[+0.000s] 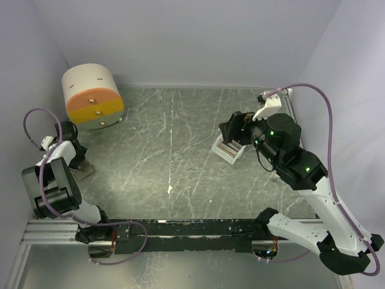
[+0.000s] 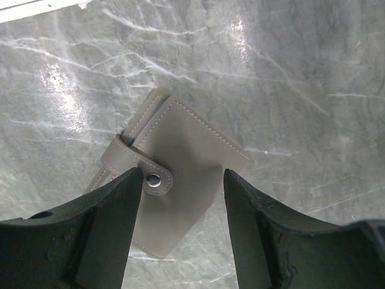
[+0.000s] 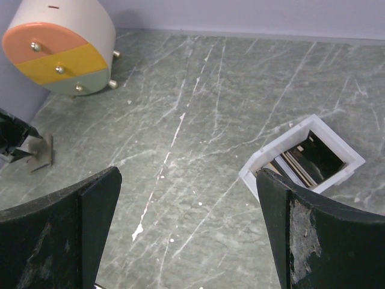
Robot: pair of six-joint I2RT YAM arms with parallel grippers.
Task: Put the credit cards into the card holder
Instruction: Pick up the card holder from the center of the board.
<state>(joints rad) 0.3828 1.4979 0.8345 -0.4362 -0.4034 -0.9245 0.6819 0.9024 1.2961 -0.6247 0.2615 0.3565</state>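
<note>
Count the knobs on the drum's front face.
3, all on the drum face: top knob on the orange band, middle knob on the yellow band, bottom knob on the pale green band. None seems hidden.

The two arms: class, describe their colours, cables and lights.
Both the left arm and right arm are white shells with black joints; a mauve cable loops off each. The right arm carries small green lights. The left gripper and right gripper have broad black fingers, the right's scuffed.
</note>
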